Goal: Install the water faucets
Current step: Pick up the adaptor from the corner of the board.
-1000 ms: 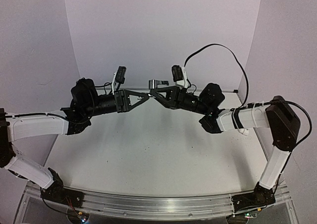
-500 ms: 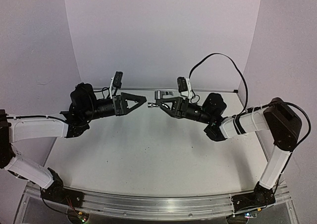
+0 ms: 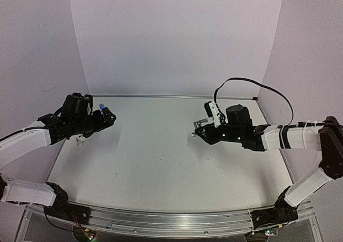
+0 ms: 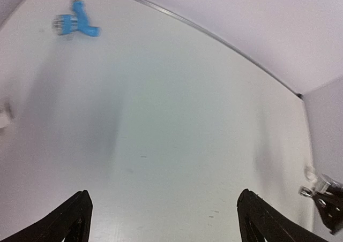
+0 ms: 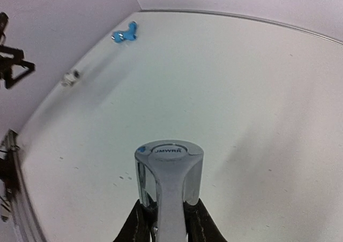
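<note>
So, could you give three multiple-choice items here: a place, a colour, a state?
1. Where is the blue faucet? A. in a box B. lying on the table C. on a shelf
2. The other faucet, in the right gripper, is: A. red B. green C. silver
3. The left gripper is: A. open and empty B. holding a pipe C. shut, empty

Answers: 1 B, near the far left corner; 2 C, shiny metal between the jaws; 3 A, jaws wide apart.
</note>
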